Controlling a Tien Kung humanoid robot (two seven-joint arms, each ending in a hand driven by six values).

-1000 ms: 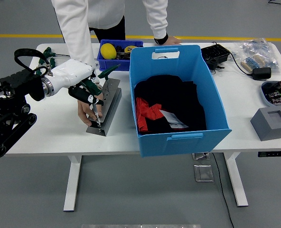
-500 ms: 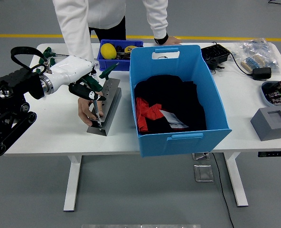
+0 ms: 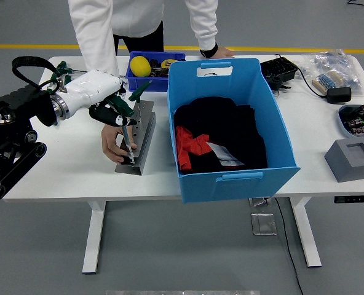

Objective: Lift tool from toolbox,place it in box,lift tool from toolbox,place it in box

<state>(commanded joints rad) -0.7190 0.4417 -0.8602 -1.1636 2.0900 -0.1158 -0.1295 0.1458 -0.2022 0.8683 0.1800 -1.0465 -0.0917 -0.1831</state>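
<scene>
The robot's white left hand with black fingers (image 3: 111,112) is curled around a green-handled screwdriver (image 3: 125,126), its thin shaft pointing down into the grey metal tool rack (image 3: 139,142) just below the hand; a person's bare hand (image 3: 112,143) steadies the rack beneath the fingers; the large blue plastic box (image 3: 228,126) stands to the hand's right, well apart.

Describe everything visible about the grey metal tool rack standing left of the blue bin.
The grey metal tool rack is a long, narrow, wedge-like block standing on the white table, close beside the blue plastic bin. A green-handled tool sticks up at its far end. The person's hand steadies its near end; the robot's left hand grips a tool above it.
</scene>
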